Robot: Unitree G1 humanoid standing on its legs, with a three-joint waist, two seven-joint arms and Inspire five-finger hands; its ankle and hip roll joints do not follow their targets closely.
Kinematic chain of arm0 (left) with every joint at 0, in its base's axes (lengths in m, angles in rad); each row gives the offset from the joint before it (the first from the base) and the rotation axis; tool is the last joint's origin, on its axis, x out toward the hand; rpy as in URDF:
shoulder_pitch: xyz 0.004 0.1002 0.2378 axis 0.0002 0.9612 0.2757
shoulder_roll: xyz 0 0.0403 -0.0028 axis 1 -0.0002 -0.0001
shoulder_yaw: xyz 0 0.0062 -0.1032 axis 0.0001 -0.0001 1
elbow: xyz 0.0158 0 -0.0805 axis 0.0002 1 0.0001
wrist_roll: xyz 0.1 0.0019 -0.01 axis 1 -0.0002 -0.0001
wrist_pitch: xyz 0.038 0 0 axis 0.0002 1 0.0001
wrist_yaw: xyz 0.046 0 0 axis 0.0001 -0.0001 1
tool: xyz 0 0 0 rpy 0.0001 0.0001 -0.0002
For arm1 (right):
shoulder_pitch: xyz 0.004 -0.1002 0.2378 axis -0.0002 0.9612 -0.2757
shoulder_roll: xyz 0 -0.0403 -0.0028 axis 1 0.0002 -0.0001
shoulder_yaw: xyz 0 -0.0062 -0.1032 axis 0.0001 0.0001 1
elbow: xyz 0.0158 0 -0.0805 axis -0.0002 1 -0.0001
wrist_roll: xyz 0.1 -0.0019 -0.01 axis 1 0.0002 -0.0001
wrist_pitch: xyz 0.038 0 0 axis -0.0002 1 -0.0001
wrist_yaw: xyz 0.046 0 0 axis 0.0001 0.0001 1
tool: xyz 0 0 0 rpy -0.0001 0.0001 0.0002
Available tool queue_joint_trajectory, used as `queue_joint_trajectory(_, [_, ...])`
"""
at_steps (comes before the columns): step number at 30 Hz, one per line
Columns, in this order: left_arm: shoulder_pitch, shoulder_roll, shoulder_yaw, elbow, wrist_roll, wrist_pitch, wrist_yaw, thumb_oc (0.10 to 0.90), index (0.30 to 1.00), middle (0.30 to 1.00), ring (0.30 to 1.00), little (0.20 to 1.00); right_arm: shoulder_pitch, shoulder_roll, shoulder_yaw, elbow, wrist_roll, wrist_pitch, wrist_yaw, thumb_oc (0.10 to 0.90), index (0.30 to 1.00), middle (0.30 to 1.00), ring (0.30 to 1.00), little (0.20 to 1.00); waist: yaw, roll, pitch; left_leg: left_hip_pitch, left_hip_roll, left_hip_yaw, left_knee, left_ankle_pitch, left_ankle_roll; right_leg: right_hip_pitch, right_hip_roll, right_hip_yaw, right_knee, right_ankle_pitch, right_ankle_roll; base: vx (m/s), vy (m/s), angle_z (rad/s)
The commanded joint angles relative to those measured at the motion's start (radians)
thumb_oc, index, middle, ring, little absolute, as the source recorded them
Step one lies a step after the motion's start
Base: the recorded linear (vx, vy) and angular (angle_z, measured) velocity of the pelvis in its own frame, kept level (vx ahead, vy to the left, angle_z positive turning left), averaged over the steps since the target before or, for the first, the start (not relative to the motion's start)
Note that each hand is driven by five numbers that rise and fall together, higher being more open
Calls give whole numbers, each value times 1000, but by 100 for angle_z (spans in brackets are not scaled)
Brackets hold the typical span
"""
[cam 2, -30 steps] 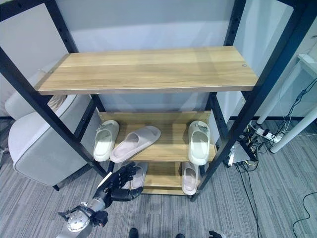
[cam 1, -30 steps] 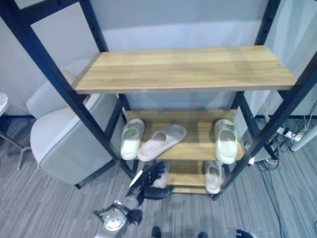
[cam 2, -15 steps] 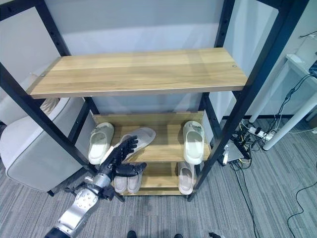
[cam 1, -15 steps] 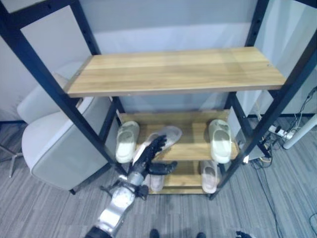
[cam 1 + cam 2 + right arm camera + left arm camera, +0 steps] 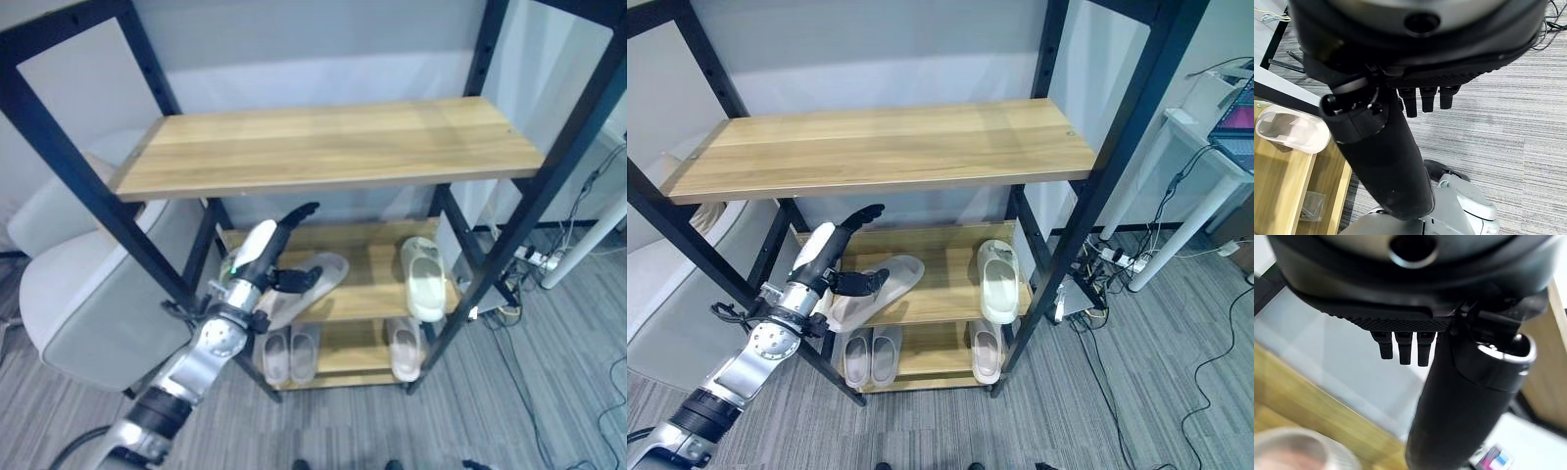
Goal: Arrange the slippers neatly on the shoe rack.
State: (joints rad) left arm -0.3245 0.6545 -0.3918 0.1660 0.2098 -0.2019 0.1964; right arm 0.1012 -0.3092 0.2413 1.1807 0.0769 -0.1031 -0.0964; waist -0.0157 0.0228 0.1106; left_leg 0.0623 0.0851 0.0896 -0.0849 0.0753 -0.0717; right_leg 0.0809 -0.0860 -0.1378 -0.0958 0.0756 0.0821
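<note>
Now the robot's left hand (image 5: 841,257) is reaching in over the middle wooden shelf (image 5: 940,279) of the black-framed shoe rack (image 5: 1114,147), its dark fingers stretched out straight and its thumb lying over the heel end of a pale grey slipper (image 5: 884,287) that is sitting askew on that shelf. Whether the thumb is touching the slipper cannot be told. Further along the same shelf, toward the robot's right, a cream-white slipper (image 5: 997,282) is lying straight, heel toward the front edge. On the bottom shelf, a pair of pale pinkish slippers (image 5: 871,354) is sitting side by side, and one more pale slipper (image 5: 985,350) is lying well apart from them. The wide top wooden shelf (image 5: 882,147) is bare. The right hand (image 5: 1400,98) is hanging over grey striped carpet (image 5: 1508,127), its fingers relaxed and holding nothing.
</note>
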Motion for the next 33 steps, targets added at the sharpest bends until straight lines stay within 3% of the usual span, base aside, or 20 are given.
queue_joint_trajectory(1, [-228,44,4,57,82,-63,70,800,900,900,900,900,-40,-44,21,-12,-33,-24,-3,800,900,900,900,900,-11,-8,-30,-31,-35,-22,-2,-41,-25,45,11,25,9,-117,65,4,18,-9])
queue_joint_trajectory(3, [-265,89,-18,101,124,-50,70,800,900,900,900,900,-37,-50,26,-21,-33,-26,5,800,900,900,900,900,-15,-10,-30,-35,-35,-17,-2,-43,-24,36,9,31,9,-113,69,10,32,-9])
queue_joint_trajectory(15, [-342,148,-89,207,219,-17,61,800,900,900,900,900,-45,-55,34,-41,-28,-27,11,800,900,900,900,900,-24,-21,-18,-56,-38,1,-2,-49,-19,4,3,53,9,-101,79,0,11,-5])
queue_joint_trajectory(33, [-478,115,-211,382,287,20,67,800,900,900,900,900,-40,-67,35,-74,-4,-42,-2,800,900,900,900,900,-55,-25,-5,-76,-39,25,-2,-54,-13,-36,4,85,9,-86,85,-6,10,-6])
